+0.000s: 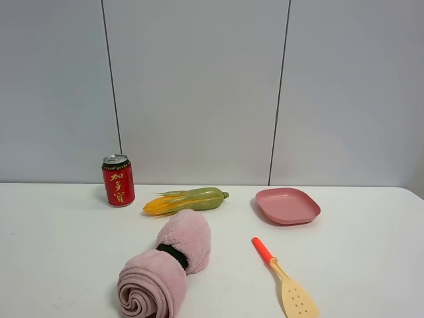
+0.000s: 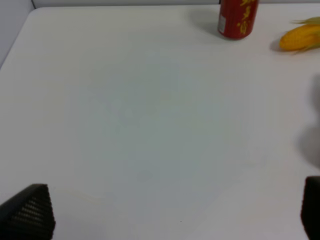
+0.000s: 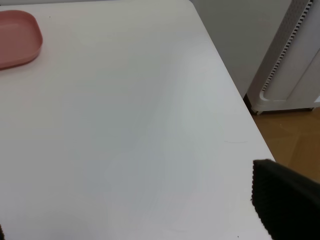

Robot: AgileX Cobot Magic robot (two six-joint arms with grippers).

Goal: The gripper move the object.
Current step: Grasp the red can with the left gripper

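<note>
Red can [image 1: 118, 181] upright near corn [image 1: 185, 201] (left pincer [image 2: 170, 215] wide, well apart)

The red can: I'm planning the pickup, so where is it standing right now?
In the exterior high view the red can stands upright at the back left of the table, just left of the corn cob.

- Can [image 1: 118, 180]: red, gold characters, black band under a silver top. Stands upright at the back left of the white table [image 1: 371, 265].
- Left gripper [image 2: 175, 215]: black textured fingertips spread wide, well apart from the can.
</note>
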